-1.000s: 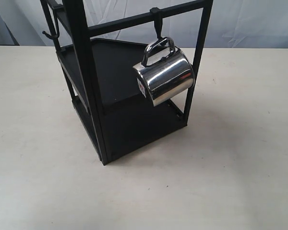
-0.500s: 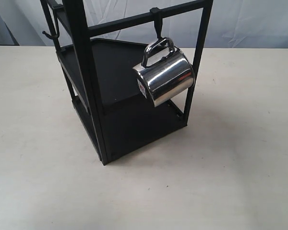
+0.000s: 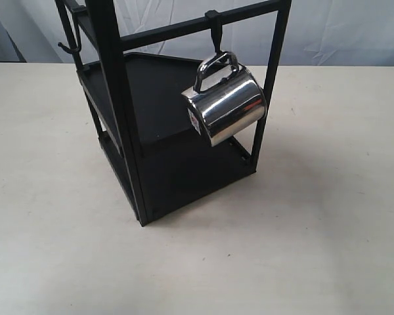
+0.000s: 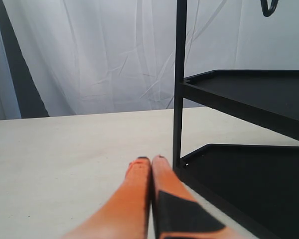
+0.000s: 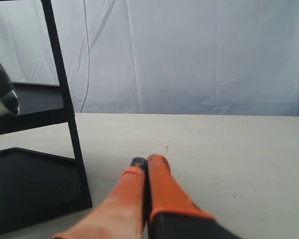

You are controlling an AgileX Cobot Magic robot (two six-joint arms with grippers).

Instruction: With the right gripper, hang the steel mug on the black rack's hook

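Note:
The steel mug (image 3: 226, 106) hangs tilted by its handle loop from the hook (image 3: 215, 34) on the top crossbar of the black rack (image 3: 118, 98); its sticker faces front-left. No gripper appears in the exterior view. In the right wrist view my right gripper (image 5: 148, 160) is shut with nothing in it, raised well above the table, the rack's post (image 5: 65, 104) to one side and the mug's rim (image 5: 2, 97) at the frame edge. My left gripper (image 4: 150, 160) is shut and empty beside the rack's corner post (image 4: 179, 84).
A second hook (image 3: 69, 44) hangs at the rack's far left side. The beige table (image 3: 315, 216) spreads around the rack. A white curtain (image 5: 189, 55) closes off the back.

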